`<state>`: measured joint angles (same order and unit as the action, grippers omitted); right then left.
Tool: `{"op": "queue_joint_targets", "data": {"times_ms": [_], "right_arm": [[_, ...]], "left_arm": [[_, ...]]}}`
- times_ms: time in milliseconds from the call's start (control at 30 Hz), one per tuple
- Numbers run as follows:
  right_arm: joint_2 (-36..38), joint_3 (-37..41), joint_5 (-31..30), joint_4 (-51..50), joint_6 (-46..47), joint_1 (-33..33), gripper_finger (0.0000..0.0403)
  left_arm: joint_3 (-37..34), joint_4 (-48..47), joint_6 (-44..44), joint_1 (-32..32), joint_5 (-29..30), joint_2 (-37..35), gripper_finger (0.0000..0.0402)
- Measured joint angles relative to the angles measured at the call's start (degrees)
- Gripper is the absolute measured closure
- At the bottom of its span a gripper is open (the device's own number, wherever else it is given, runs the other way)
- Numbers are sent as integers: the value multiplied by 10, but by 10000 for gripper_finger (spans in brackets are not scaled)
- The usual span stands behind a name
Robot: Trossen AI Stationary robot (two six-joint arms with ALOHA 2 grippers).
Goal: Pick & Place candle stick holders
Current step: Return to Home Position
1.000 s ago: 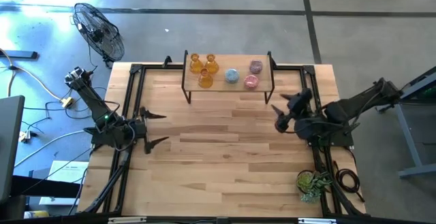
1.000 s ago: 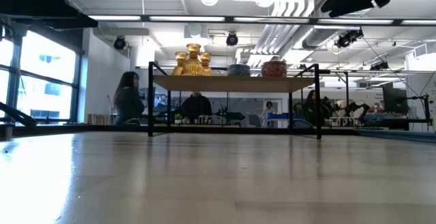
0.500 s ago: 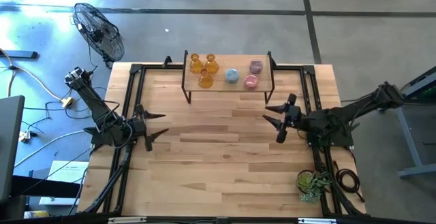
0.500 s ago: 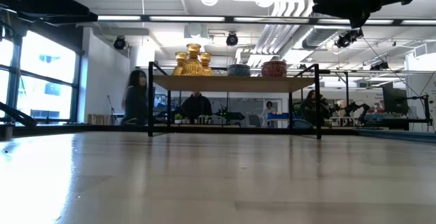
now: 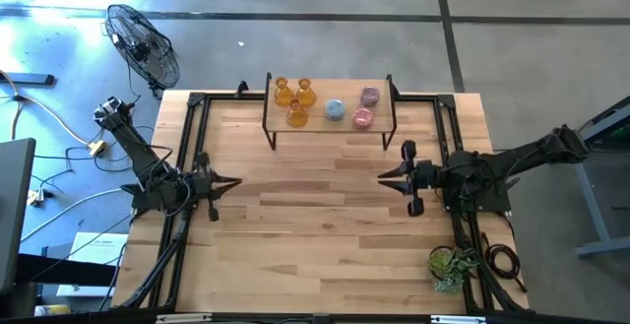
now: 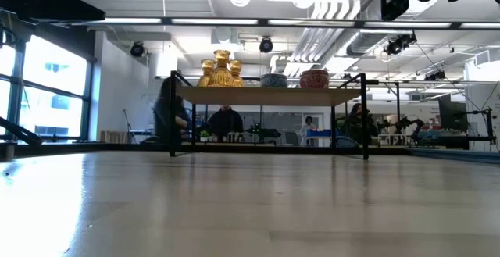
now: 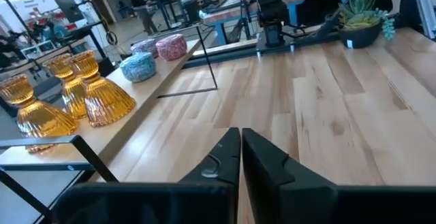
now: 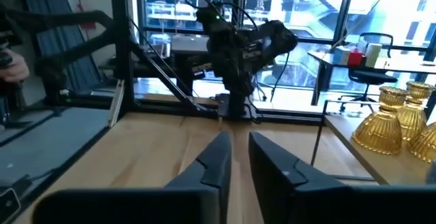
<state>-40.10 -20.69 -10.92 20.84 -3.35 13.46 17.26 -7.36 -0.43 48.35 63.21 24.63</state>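
As both arms hung well above the desktop at either side, the left claw [image 5: 236,181] was pressed shut. The right claw [image 5: 384,174] faced it with fingers drawn together to a thin slit. Both were empty and parked, I'd judge, because nothing remained to carry. Beyond them, the shelf [image 5: 320,125] at the desk's far edge carried all six candle stick holders: three amber [image 5: 294,114] at one end, the pale blue one [image 5: 335,110] mid-shelf, two pink [image 5: 362,118] at the other. From desk height only one pink showed clearly, the arms were mere dark shapes overhead, and the right wrist camera caught only amber ones at its edge.
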Motion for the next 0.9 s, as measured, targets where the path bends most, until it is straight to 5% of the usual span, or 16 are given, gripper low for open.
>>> {"op": "queue_joint_targets", "data": {"times_ms": [200, 367, 567, 900], "right_arm": [[7, 0, 24, -28, -9, -21, 396], [55, 0, 43, -96, -15, -44, 395], [142, 2, 55, -170, -27, -73, 401], [324, 191, 92, -37, 14, -134, 401]], "left_arm": [[0, 1, 19, 0, -9, -7, 398], [0, -1, 31, -36, -57, -30, 397], [0, -16, 37, -152, -175, -47, 397], [0, 17, 45, -336, -442, -46, 397]]}}
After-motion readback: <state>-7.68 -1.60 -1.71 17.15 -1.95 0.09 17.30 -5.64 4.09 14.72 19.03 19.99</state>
